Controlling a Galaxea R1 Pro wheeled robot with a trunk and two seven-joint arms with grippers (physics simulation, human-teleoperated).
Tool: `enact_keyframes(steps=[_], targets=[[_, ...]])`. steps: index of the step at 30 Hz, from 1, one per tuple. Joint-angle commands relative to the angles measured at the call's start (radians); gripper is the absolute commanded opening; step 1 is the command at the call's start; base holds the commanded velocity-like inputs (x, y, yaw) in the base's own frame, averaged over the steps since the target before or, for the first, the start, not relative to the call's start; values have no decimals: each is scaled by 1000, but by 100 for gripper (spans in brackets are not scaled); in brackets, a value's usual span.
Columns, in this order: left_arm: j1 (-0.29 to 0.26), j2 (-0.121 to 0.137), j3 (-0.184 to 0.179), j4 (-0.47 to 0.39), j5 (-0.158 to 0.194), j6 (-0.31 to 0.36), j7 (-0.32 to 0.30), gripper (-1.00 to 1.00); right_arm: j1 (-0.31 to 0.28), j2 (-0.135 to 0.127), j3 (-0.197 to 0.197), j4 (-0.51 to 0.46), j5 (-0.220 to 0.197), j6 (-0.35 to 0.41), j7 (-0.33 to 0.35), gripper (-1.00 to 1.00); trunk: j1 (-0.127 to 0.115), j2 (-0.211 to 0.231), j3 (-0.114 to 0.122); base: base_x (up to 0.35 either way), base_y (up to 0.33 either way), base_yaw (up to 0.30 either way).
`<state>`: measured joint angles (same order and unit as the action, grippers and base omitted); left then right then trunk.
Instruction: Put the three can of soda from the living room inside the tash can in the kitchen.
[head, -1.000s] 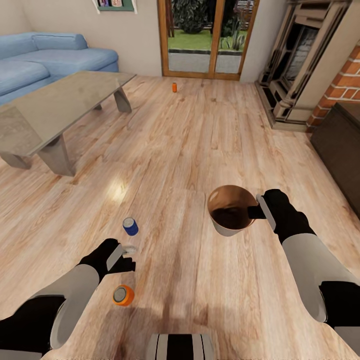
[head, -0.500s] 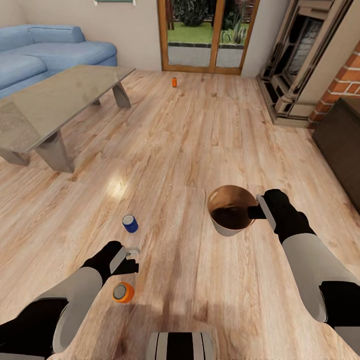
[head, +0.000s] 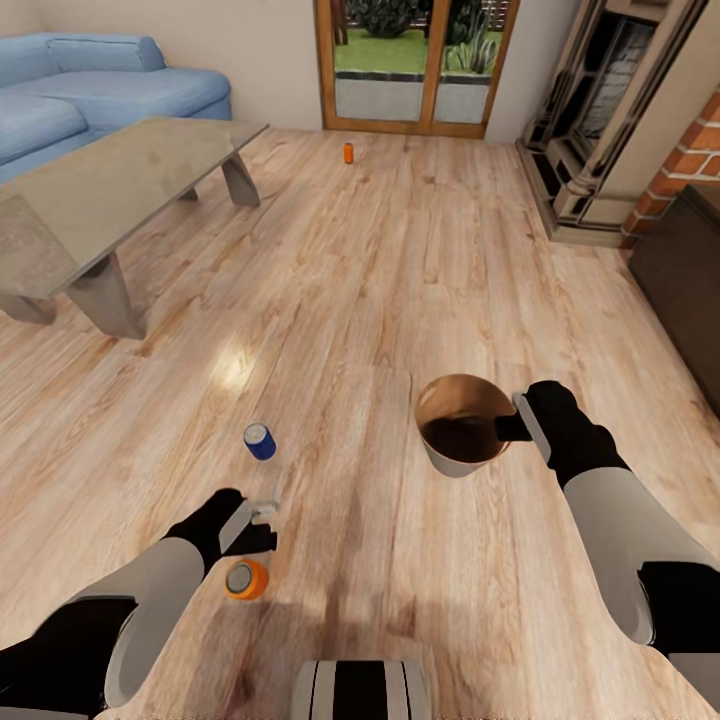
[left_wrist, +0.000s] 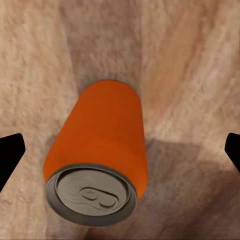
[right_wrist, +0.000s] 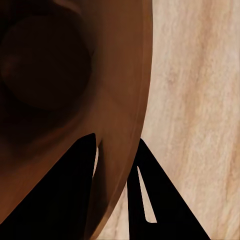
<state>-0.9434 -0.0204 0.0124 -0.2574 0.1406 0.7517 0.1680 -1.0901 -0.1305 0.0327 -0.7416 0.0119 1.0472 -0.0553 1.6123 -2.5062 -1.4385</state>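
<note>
Left gripper (head: 262, 525) hangs w/ fingers apart just above the nearest orange can (head: 246, 579), not touching; left wrist view shows dark fingertips wide either side of that can (left_wrist: 100, 165). Right gripper (head: 520, 425) is clamped on the rim of the trash can (head: 462, 424), 1 finger inside, 1 outside, bin held off the floor (head: 400, 260). Bin: round, pale grey shell, smooth orange-brown inside. 3 cans, all upright cylinders on the pale wood plank floor: 2 glossy orange w/ grey metal tops, 1 dark blue can (head: 259, 441) w/ pale top. 2nd orange can (head: 348, 153) sits far off nr the glass doors (head: 415, 60). Glass-topped low bench (head: 110, 195) and blue sofa (head: 110, 90) to the left.
</note>
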Motion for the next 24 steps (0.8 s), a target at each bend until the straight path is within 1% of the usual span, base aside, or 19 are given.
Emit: enact_keyframes(steps=[1,7,15,24], targets=[[0,0,0,2,0,-2,0,100,-1,0,0,1,-9,0,3,-100,0,0,-2,0,0,0],[7,2,0,4,1,-23,-1,100,-1,0,0,3,-9,0,3,-100,0,0,-11,0,0,0],[30,7,2,4,6,-29,-1,100,-1,1,1,8,-9,0,3,-100,0,0,-23,0,0,0],[47,10,4,4,9,-29,-1,100,-1,2,1,8,-9,0,3,-100,0,0,-28,0,0,0]])
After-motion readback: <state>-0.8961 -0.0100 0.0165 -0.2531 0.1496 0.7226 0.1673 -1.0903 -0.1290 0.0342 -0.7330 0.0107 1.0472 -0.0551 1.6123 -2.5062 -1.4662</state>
